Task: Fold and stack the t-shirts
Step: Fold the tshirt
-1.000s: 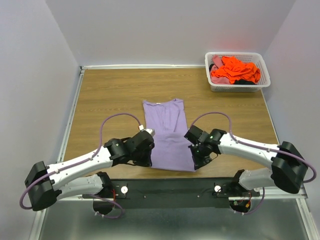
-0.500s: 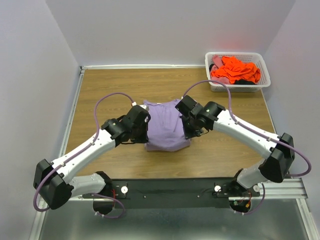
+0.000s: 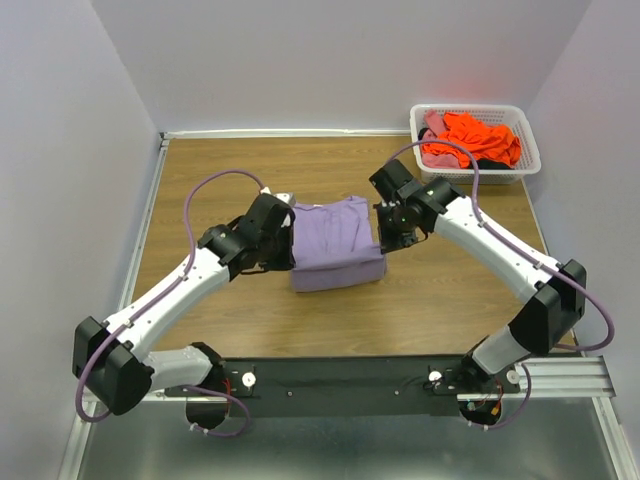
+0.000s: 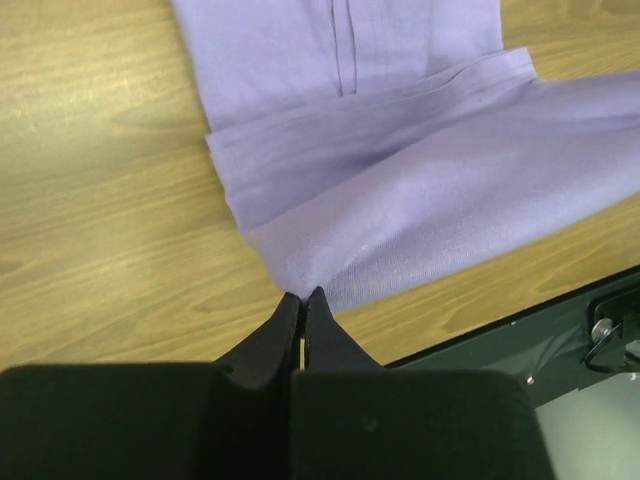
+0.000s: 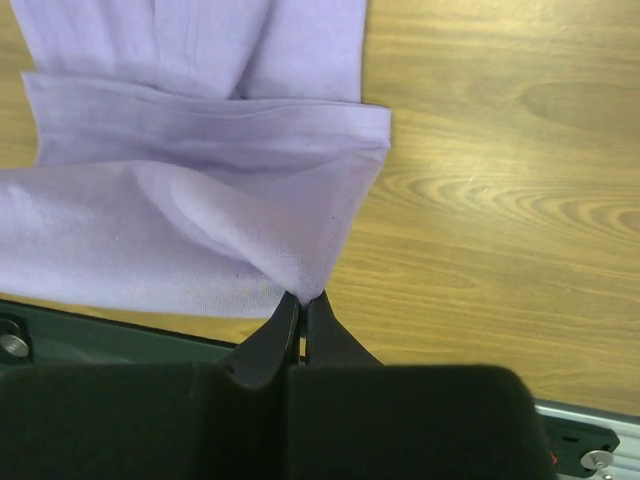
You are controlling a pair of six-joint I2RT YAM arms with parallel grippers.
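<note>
Over my tabletop [image 3: 230,170] both arms stretch forward and angle inward. The left arm [image 3: 170,295] slants from its base to the shirt's left side, and the right arm [image 3: 500,255] comes in at its right side. The lavender t-shirt [image 3: 335,245] lies mid-tabletop, doubled over between them. In the far right corner the basket [image 3: 476,177] holds the orange t-shirt [image 3: 470,138] and the pink t-shirt [image 3: 433,122]. My left claw [image 4: 302,305] is clenched on one lavender fabric corner, and my right claw [image 5: 303,305] pinches the opposite corner.
</note>
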